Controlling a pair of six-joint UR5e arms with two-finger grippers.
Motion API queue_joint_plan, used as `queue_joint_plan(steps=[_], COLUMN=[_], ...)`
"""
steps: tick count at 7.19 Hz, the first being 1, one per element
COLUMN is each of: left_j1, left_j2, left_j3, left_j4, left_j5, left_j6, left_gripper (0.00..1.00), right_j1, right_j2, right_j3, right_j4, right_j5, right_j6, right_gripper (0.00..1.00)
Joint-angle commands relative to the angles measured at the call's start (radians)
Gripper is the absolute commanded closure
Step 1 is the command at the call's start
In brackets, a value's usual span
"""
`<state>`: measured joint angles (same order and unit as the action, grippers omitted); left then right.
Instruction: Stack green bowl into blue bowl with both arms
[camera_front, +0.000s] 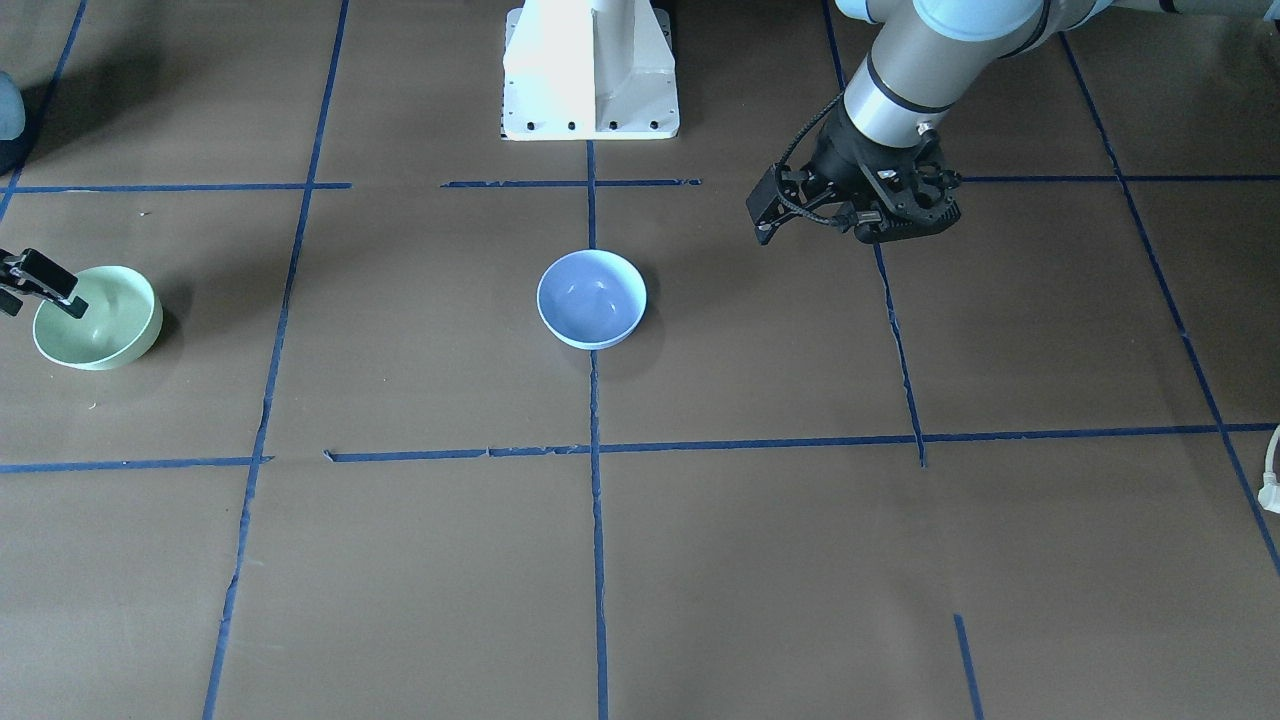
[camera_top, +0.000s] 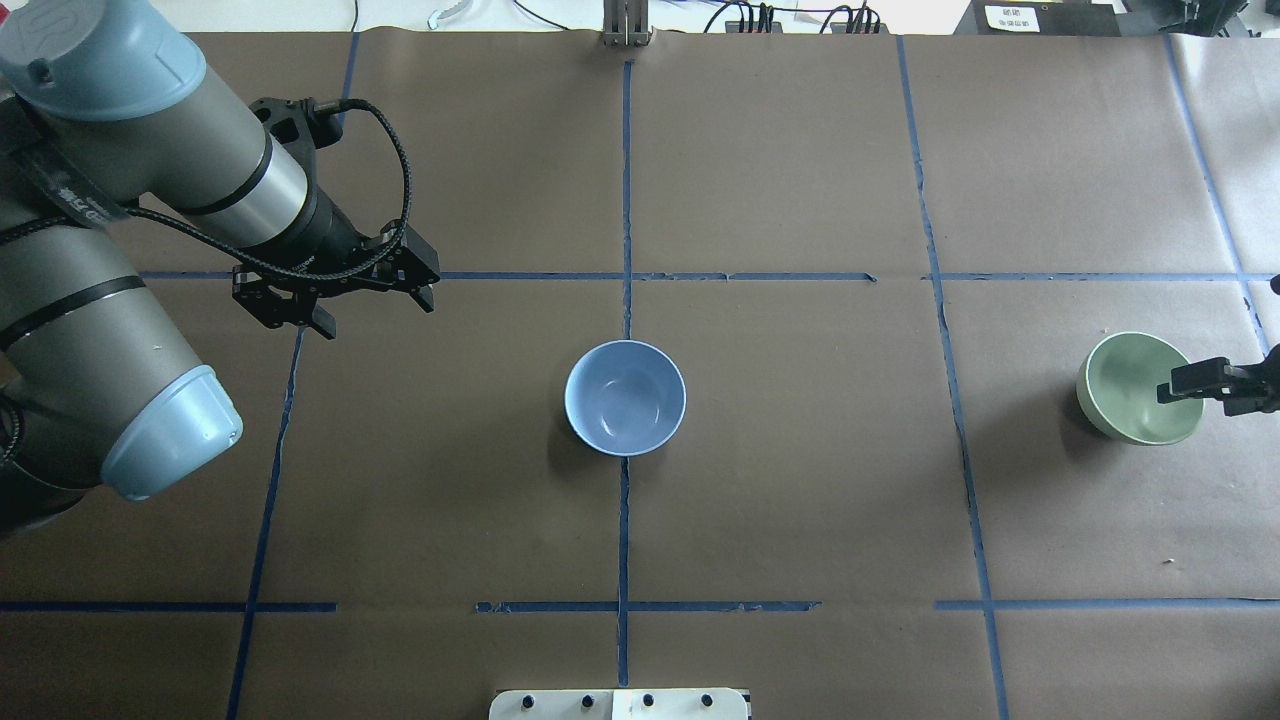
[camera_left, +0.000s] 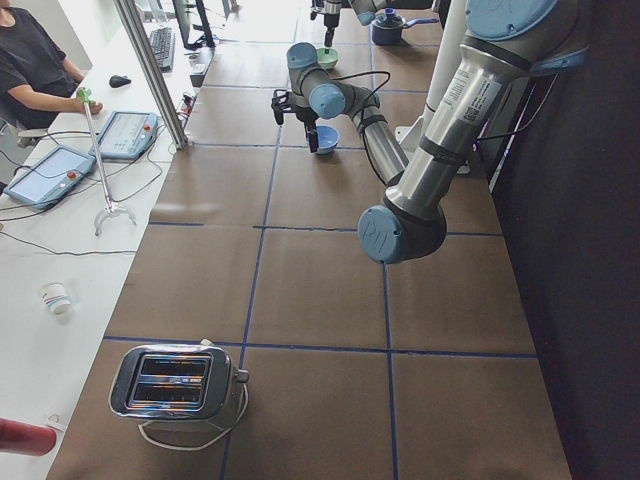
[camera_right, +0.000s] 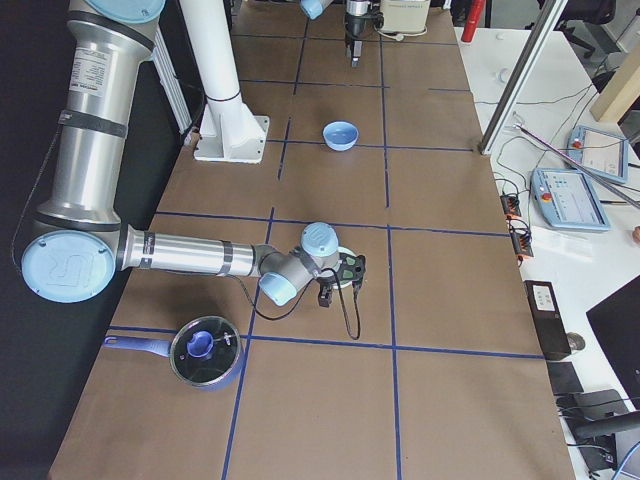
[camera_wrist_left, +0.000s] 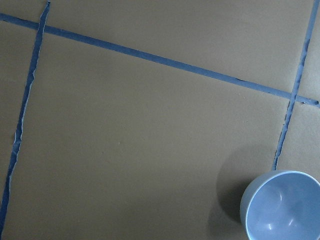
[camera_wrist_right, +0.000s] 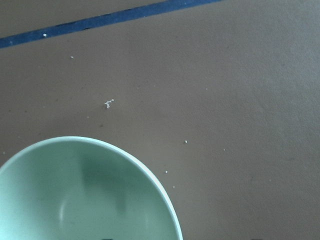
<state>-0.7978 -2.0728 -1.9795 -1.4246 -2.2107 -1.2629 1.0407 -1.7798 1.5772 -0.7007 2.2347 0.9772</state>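
Astride the green bowl's (camera_top: 1125, 385) rim, right gripper (camera_front: 40, 303); wide open, not pinching it. Well apart from that hand, blue bowl (camera_top: 625, 397), upright. Beyond it, left gripper (camera_top: 376, 316), spread wide, empty, hovering.

Right gripper (camera_top: 1218, 387) cut by frame edge — grip wide open, green bowl (camera_wrist_right: 85, 195) cropped

The left arm (camera_top: 240, 190) is made of fat grey tubes with light blue round caps and thin black rings. A curly black cable (camera_top: 406, 175) runs to the black left gripper (camera_top: 377, 312). The right arm (camera_right: 185, 253) looks the same. The white base (camera_front: 590, 70) has small dark bolts.
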Motion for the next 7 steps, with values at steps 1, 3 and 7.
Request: queue_joint_plan(steps=[1,3,7], left_j1=[0.003,0.009,0.009], left_j2=[0.017,0.02,0.026], left_j3=[-0.001,0.001,-0.001], left_j4=[-0.007,-0.007,-0.007], left_j5=[0.0,0.022,0.022], left_j6=[0.0,0.0,0.0], left_gripper=[0.0,0.0,0.0], right_j1=[-0.002,0.001,0.024], right_j2=[0.017,0.016,0.141], right_j3=[-0.01,-0.002,0.159], right_j4=[0.004,0.009,0.006], right_j5=[0.002,0.009,0.092], right_j6=[0.032,0.032,0.304], right_gripper=[0.97,1.0,1.0])
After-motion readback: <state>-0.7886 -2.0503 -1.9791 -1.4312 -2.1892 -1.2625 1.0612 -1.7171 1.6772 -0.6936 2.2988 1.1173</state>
